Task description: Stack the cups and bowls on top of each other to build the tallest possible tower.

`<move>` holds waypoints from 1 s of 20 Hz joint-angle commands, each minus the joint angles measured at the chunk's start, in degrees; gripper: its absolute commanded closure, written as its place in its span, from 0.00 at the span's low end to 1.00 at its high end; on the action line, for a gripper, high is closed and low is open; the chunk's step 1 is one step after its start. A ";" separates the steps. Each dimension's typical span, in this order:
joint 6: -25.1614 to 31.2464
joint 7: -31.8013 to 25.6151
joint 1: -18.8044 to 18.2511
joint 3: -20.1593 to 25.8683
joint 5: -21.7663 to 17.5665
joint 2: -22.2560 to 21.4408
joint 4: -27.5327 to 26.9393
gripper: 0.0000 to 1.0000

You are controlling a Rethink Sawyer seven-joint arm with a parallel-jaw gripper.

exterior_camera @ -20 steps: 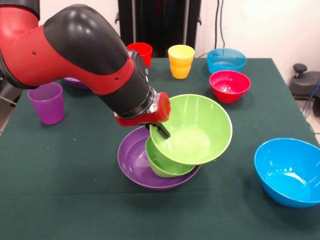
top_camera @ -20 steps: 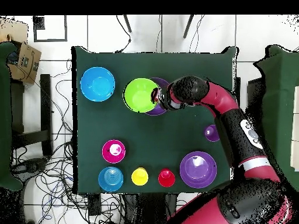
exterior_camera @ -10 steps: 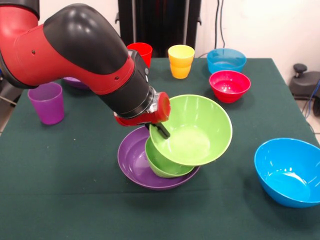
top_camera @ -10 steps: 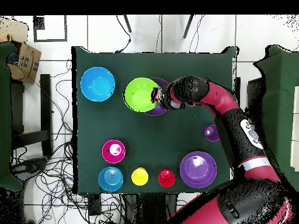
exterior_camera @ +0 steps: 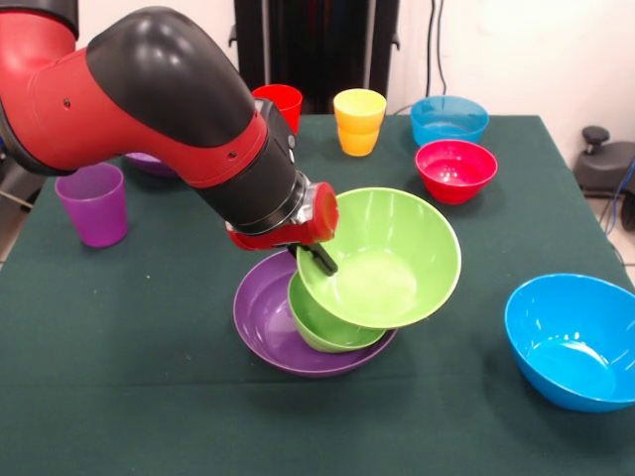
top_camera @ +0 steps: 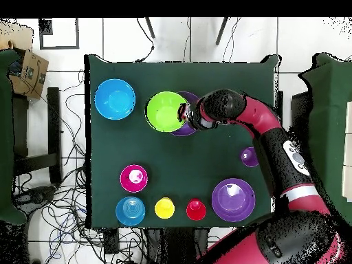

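My gripper (exterior_camera: 316,258) is shut on the near-left rim of the large lime green bowl (exterior_camera: 387,260), one black finger showing inside the rim. That bowl tilts and rests on a small green bowl (exterior_camera: 319,325), which sits inside a large purple bowl (exterior_camera: 260,319). From above, the gripper (top_camera: 184,114) meets the lime green bowl (top_camera: 163,111) over the purple bowl (top_camera: 188,130). A large blue bowl (exterior_camera: 573,342) stands apart at the right. The red cup (exterior_camera: 282,100), yellow-orange cup (exterior_camera: 359,121) and purple cup (exterior_camera: 92,203) stand separately.
A small red bowl (exterior_camera: 455,170) and a light blue bowl (exterior_camera: 448,119) sit at the back, right of centre. A second large purple bowl (top_camera: 233,199) lies near the robot's base, mostly hidden behind the arm in the front view. The arm (exterior_camera: 159,109) spans the left half.
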 commanded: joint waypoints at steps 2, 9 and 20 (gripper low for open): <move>3.30 -16.29 -0.02 0.71 -3.88 -2.02 0.07 1.00; 5.25 -18.57 -0.69 0.78 -3.88 -1.03 -2.25 1.00; 7.99 -20.84 -1.38 1.18 -4.30 0.34 -5.32 1.00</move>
